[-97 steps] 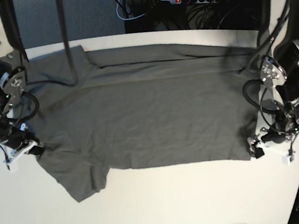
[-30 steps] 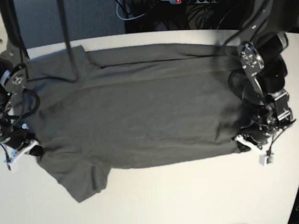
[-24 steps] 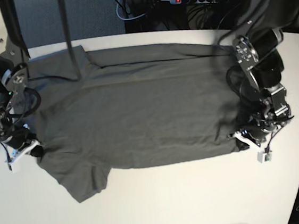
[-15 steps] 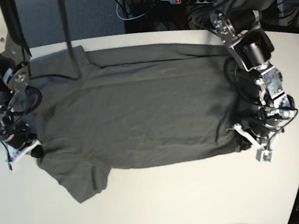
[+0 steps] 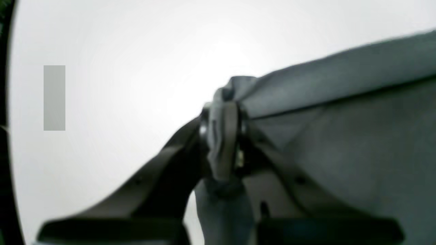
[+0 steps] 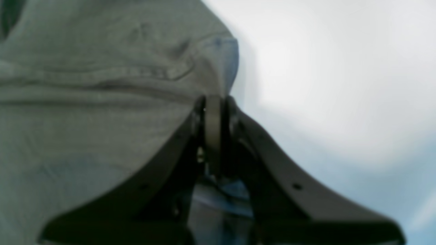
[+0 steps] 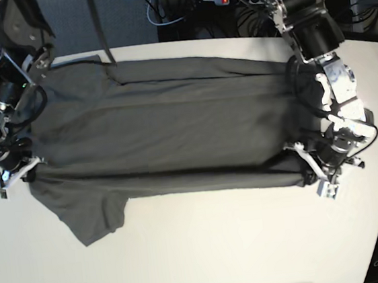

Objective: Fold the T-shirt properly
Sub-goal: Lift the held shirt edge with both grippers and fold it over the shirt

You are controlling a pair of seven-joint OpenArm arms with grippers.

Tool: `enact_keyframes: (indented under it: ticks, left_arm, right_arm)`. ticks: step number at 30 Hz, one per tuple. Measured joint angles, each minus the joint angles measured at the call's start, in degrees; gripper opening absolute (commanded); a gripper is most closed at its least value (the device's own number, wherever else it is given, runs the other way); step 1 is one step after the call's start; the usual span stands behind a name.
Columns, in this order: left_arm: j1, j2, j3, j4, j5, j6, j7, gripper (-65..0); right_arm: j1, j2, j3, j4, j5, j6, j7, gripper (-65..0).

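Gripping the unmarked T-shirt (image 7: 167, 123): both fingers (image 5: 221, 136).

left arm (image 7: 314, 40) reaching down, fingers (image 5: 223, 136) pinched closed, right fingers (image 6: 213, 132) likewise

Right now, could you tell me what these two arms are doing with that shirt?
They are folding the dark grey T-shirt, spread across the white table. The left pincer is shut on the near hem corner, the right pincer on the near edge by a sleeve. Both have the near edge raised off the table, so it casts a shadow band underneath. The fold is not laid over yet.
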Motion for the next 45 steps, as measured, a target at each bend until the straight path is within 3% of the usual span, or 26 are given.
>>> enact_keyframes:
  ticks: [21, 30, 41, 45]
  left_arm:
    - [6.51, 1.7, -0.07, 18.75, -0.63, -0.22, 8.5, -61.3]
    - [7.96, 1.77, 0.28, 19.43, -0.66, -0.44, 9.53, -61.3]
    - [9.66, 1.44, 0.35, 19.32, -0.7, -0.42, 9.03, -61.3]
    - [10.64, 1.42, 0.39, 19.21, -0.68, -0.46, 9.46, -61.3]
  right_arm:
    - [-5.46, -5.35, 0.26, 18.36, -1.29, 0.17, -2.23, -64.3]
    - [-7.02, -5.31, 0.09, 24.76, -0.37, 0.37, -17.64, -64.4]
    - [-7.02, -5.31, 0.0, 24.76, -0.31, 0.35, -25.31, -64.4]
    - [-7.32, -5.46, -0.13, 30.18, 0.02, 0.48, -27.65, -64.4]
